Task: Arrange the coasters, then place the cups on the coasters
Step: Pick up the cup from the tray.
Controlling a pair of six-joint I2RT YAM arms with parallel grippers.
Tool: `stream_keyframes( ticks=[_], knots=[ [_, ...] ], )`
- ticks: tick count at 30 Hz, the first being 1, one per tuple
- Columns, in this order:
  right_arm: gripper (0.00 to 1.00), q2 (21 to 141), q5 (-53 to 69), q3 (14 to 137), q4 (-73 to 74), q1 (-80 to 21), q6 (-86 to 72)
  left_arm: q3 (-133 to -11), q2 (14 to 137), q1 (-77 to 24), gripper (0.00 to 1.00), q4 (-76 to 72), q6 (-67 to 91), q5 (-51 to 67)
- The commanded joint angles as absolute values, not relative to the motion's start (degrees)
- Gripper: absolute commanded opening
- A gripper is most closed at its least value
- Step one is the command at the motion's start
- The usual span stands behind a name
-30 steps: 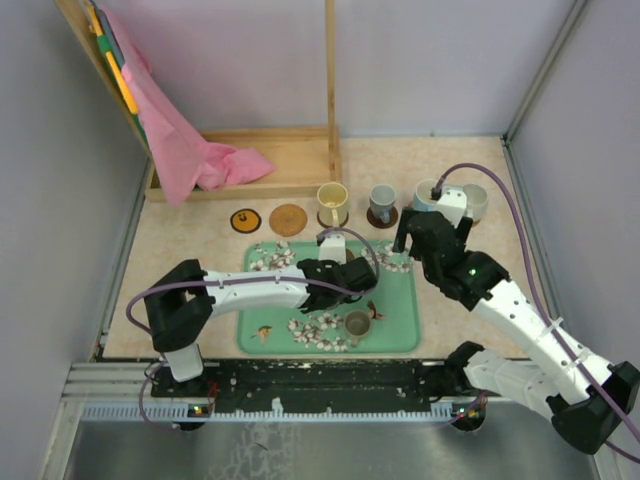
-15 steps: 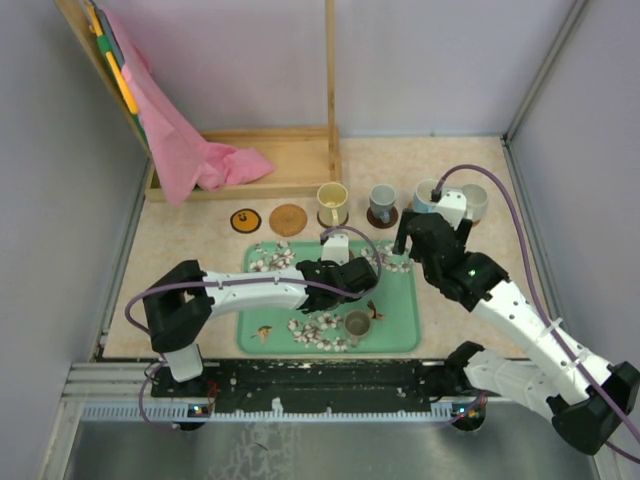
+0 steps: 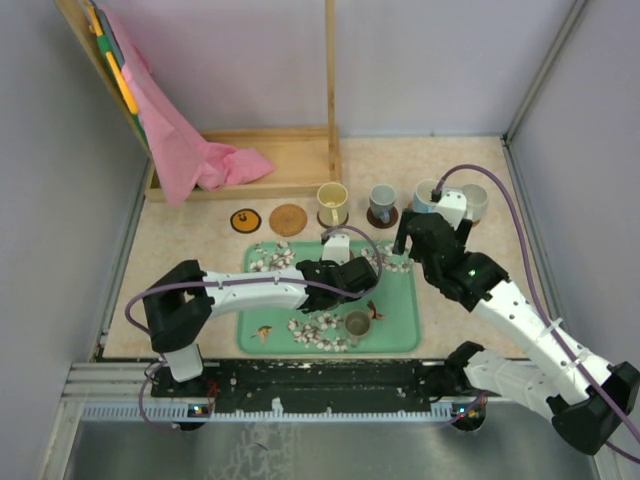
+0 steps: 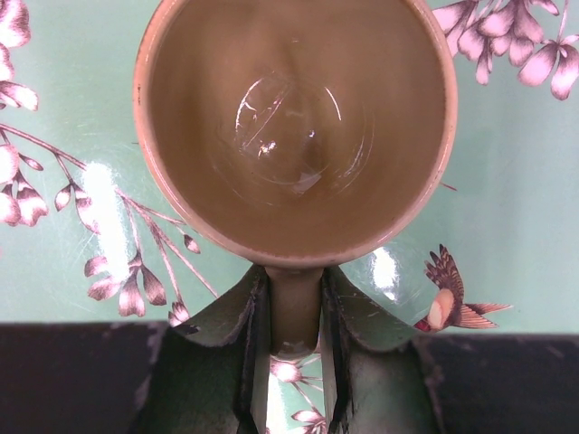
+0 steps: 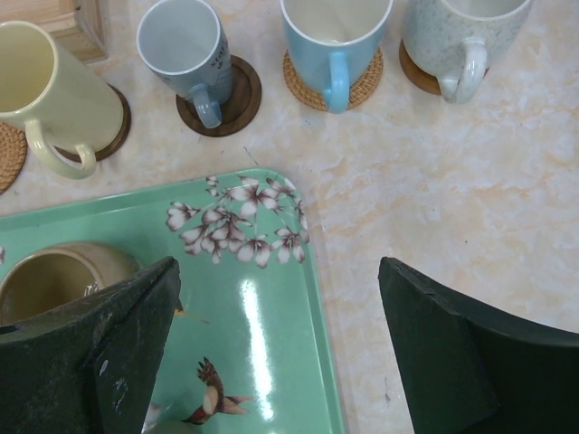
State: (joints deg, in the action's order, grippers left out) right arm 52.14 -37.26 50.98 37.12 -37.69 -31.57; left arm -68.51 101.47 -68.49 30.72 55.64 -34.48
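Tan cup (image 4: 294,127): glossy, round, empty. It stands upright on the green tray (image 4: 516,181) just inside the far edge, mouth up, handle pointing back at the left gripper (image 4: 294,287). The fingers (image 4: 256,307) pinch that handle from both sides. The top view hides this cup under the arm; both wrist views show it. Right gripper (image 5: 276,289): spread wide, holding nothing, above the tray's far right corner. Beyond that corner, yellow cup (image 5: 54,90), grey cup (image 5: 185,45) and blue cup (image 5: 333,32) each sit on a coaster.

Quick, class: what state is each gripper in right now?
Left gripper: closed on the tan cup by its handle.
Right gripper: open, holding nothing.
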Motion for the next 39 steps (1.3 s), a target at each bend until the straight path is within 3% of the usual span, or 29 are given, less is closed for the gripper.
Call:
stream_keyframes(
  ticks=[1,26,39],
  knots=[
    [0.91,51.19,-38.06,50.32,35.55,-37.44,-32.12,-70.9,101.88,-68.71,0.0,31.44,55.71,-35.62],
    [0.9,51.66,-38.25,49.78,34.54,-37.48,-32.16,-70.12,90.27,-68.46,0.0,41.67,60.8,-45.91],
    [0.9,52.86,-38.01,50.53,33.69,-37.46,-31.42,-60.71,80.95,-55.97,0.0,33.87,52.35,-44.89]
  ],
)
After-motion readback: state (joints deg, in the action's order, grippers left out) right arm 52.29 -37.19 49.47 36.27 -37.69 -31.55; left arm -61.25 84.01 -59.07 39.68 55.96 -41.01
